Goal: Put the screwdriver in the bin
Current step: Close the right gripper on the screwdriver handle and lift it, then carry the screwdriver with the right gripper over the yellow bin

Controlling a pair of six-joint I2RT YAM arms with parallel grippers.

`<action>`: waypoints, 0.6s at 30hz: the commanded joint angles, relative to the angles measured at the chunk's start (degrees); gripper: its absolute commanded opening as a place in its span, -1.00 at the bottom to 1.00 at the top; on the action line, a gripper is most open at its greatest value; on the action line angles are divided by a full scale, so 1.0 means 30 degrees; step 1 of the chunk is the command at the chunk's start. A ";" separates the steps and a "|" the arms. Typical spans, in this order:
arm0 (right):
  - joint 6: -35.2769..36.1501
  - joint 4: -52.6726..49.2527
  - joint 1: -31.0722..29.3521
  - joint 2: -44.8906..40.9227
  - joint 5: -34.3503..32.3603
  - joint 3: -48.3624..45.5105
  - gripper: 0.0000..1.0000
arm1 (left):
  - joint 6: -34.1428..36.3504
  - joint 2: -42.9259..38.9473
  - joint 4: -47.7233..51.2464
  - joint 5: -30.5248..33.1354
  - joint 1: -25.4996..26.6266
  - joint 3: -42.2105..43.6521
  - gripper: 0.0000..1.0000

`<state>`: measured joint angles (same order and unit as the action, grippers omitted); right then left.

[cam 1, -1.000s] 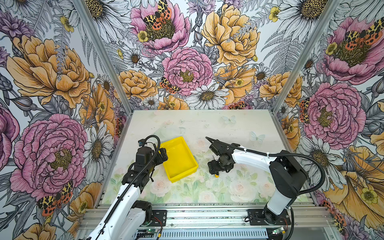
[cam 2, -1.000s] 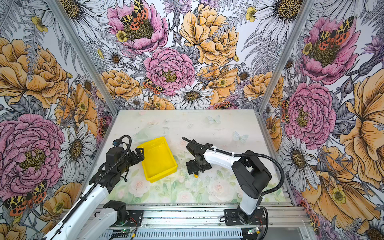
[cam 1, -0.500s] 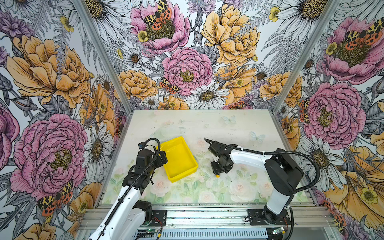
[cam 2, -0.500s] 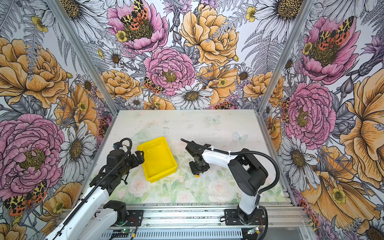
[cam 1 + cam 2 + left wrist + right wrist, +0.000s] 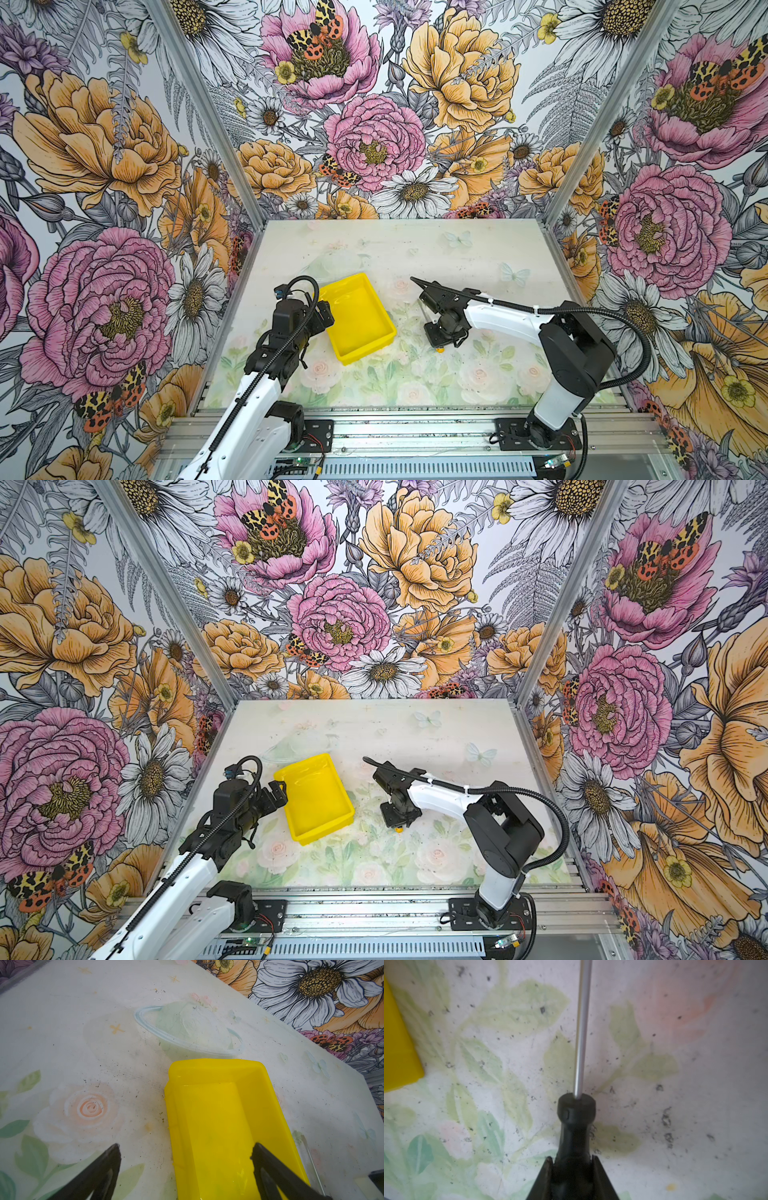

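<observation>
The screwdriver (image 5: 576,1124) lies on the table right of the bin, its silver shaft (image 5: 583,1022) pointing away from my right gripper (image 5: 572,1159). That gripper is shut on the black handle. In both top views the right gripper (image 5: 442,338) (image 5: 399,814) points down over it, and only the yellow-orange end cap (image 5: 440,350) (image 5: 397,830) shows beneath. The yellow bin (image 5: 359,316) (image 5: 316,800) (image 5: 218,1115) sits empty, left of centre. My left gripper (image 5: 324,309) (image 5: 186,1146) is open and straddles the bin's left wall, one finger over the table, the other over the bin's inside.
A corner of the bin (image 5: 396,1043) lies close to the held screwdriver. Floral walls with metal corner posts (image 5: 598,124) enclose the table on three sides. A metal rail (image 5: 415,432) carrying both arm bases runs along the front edge.
My right gripper has shut on the screwdriver's handle. The left gripper has stayed at the bin's left wall.
</observation>
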<state>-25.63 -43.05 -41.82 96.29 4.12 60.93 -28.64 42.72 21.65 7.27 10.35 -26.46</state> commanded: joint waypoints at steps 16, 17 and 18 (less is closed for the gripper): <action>0.1900 -0.2760 -0.1677 0.0772 -0.1629 0.8877 -1.00 | -0.0024 -0.0059 -0.1152 0.0617 -0.0231 0.0349 0.97; 0.1999 -0.2787 -0.1801 0.1241 -0.1400 0.9452 -1.00 | 0.0028 -0.0055 -0.1167 0.0624 -0.0249 0.0338 0.97; 0.2091 -0.2819 -0.1957 0.1705 -0.1263 1.0022 -1.00 | 0.0114 -0.0038 -0.1105 0.0652 -0.0233 0.0327 0.97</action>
<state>-21.19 -50.15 -46.57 97.93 -0.21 87.68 -28.60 42.74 19.90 8.14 10.22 -26.44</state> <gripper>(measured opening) 0.267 0.986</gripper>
